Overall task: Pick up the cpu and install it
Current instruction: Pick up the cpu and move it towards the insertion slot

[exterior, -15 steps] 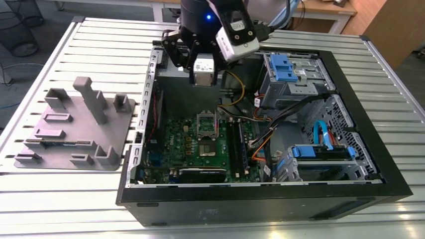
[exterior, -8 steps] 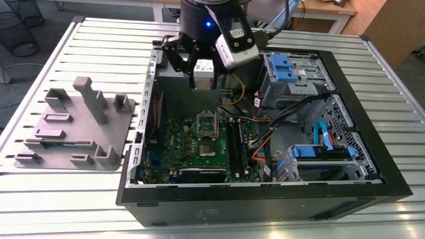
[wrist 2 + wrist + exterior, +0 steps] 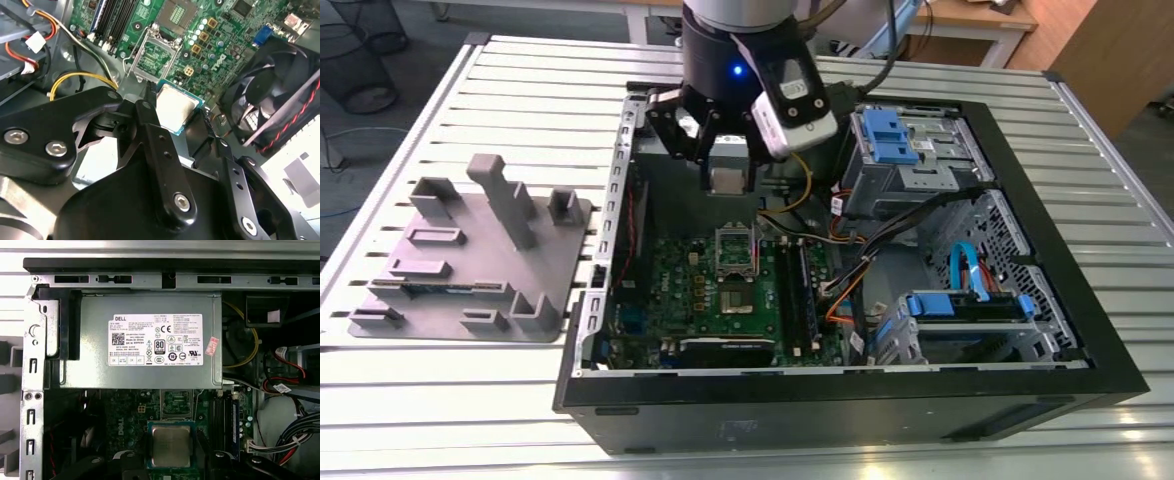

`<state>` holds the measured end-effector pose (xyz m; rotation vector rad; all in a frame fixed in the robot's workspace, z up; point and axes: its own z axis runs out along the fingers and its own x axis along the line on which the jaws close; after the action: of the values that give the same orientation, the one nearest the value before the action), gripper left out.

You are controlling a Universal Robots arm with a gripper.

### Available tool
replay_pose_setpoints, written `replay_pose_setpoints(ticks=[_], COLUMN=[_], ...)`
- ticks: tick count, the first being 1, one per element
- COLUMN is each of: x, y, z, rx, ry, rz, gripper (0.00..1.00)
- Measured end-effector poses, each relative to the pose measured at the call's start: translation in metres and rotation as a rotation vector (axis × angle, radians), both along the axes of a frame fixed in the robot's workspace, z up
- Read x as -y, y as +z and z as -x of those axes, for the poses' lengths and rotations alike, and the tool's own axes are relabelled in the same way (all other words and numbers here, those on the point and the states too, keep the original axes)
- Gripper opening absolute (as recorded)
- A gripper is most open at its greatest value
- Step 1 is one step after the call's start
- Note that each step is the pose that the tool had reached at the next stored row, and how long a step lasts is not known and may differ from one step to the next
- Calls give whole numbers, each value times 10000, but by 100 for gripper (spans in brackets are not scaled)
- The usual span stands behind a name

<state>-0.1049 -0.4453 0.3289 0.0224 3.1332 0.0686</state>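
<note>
Transport step, by my judgement: the pincer [image 3: 727,170] clamps the cpu [image 3: 171,445] by its edges near the motherboard's socket [image 3: 154,56], so seating calls for square alignment.

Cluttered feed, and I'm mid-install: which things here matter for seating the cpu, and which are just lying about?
In the job:
gripper, shut on the cpu
empty socket
motherboard

Lying about:
grey tray
power supply
fan
drive cage
</note>
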Motion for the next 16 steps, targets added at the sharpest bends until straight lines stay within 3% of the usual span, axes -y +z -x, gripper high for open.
replay_pose_setpoints(ticks=[5, 16], x=[66, 147], y=[-87, -272], z=[0, 0], rx=[-2, -31], ry=[-1, -2], rz=[-1, -2], gripper=[47, 47])
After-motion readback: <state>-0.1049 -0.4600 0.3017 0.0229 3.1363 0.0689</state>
